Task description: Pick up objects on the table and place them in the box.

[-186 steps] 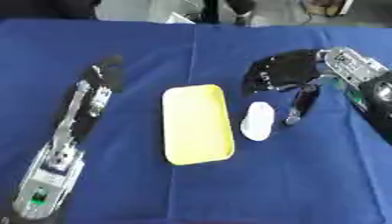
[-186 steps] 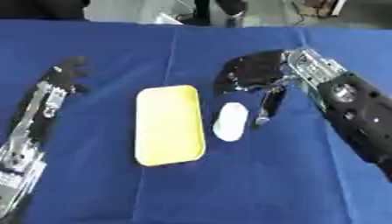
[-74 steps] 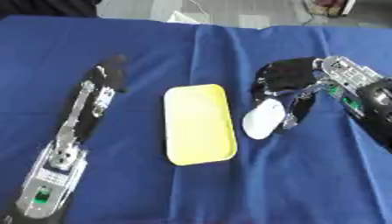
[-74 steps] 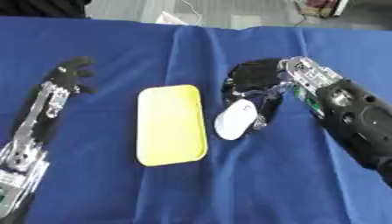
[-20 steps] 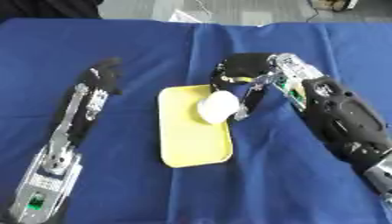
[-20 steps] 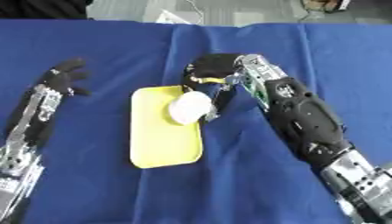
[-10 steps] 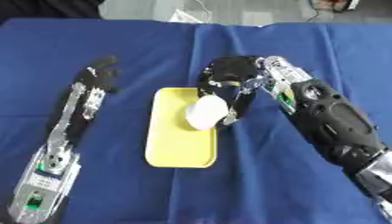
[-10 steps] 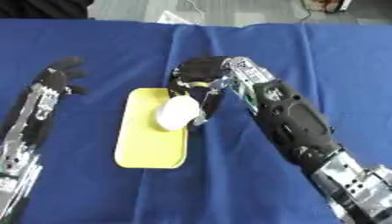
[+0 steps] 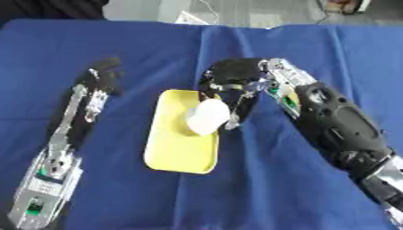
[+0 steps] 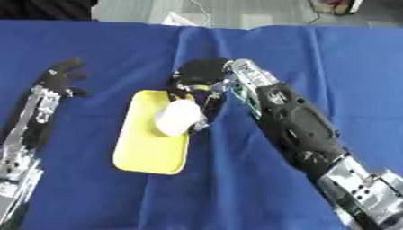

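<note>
Now the right hand (image 9: 232,83) has carried the white thing (image 9: 207,117) from the blue cloth (image 9: 315,45) over the yellow box (image 9: 179,143). Its fingers curl around it. It only needs dropping in. The left hand (image 9: 100,78) rests open.

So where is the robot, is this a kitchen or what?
Probably a robot test room, not a kitchen: a blue cloth covers the table, with just a yellow tray and a white object in the right hand.
</note>
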Motion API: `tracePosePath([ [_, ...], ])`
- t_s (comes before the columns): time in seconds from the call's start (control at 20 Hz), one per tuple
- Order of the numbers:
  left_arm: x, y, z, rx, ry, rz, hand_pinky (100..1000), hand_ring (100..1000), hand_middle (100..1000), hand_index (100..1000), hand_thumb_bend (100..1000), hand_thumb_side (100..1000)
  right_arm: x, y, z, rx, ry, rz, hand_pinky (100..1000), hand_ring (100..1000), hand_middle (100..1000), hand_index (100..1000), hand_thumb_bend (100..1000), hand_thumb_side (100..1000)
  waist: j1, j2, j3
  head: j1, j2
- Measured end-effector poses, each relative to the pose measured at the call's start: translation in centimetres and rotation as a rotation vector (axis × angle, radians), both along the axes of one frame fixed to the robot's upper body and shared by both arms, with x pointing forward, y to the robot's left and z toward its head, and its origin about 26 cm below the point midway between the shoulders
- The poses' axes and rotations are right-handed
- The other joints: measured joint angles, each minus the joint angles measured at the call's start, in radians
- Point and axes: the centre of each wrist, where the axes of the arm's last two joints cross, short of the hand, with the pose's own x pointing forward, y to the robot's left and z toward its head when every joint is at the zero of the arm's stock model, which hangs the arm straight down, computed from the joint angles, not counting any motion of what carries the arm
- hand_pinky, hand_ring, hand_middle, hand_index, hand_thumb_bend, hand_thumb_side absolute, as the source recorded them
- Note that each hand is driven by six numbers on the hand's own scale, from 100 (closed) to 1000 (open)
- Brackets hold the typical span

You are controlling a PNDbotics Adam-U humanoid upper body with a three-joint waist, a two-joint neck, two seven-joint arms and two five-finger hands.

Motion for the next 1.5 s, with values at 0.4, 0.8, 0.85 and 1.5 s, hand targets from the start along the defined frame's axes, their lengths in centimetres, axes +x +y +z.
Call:
tracePosePath([
  [0.4,0.0,0.1,-0.1,-0.002,0.000,0.005,644,792,851,909,482,920,0.1,0.1,0.9,-0.014,-0.024,0.019,685,528,451,531,608,372,-0.006,-0.013,-0.003,0.001,0.000],
  [0.8,0.0,0.2,-0.1,-0.007,-0.001,0.011,644,792,851,909,485,918,0.2,0.4,1.6,-0.010,-0.034,0.026,682,528,450,530,611,371,-0.007,-0.016,0.000,0.000,0.000],
  [0.85,0.0,0.3,-0.1,-0.007,-0.001,0.011,644,792,851,909,486,917,0.2,0.4,1.6,-0.008,-0.034,0.026,682,528,450,531,612,370,-0.007,-0.016,0.001,0.000,0.000],
  [1.5,0.1,0.5,0.0,-0.016,-0.011,0.032,642,792,851,910,492,913,-0.5,2.6,1.6,0.037,-0.020,0.056,676,524,448,529,616,369,-0.004,-0.008,0.020,-0.013,-0.007],
])
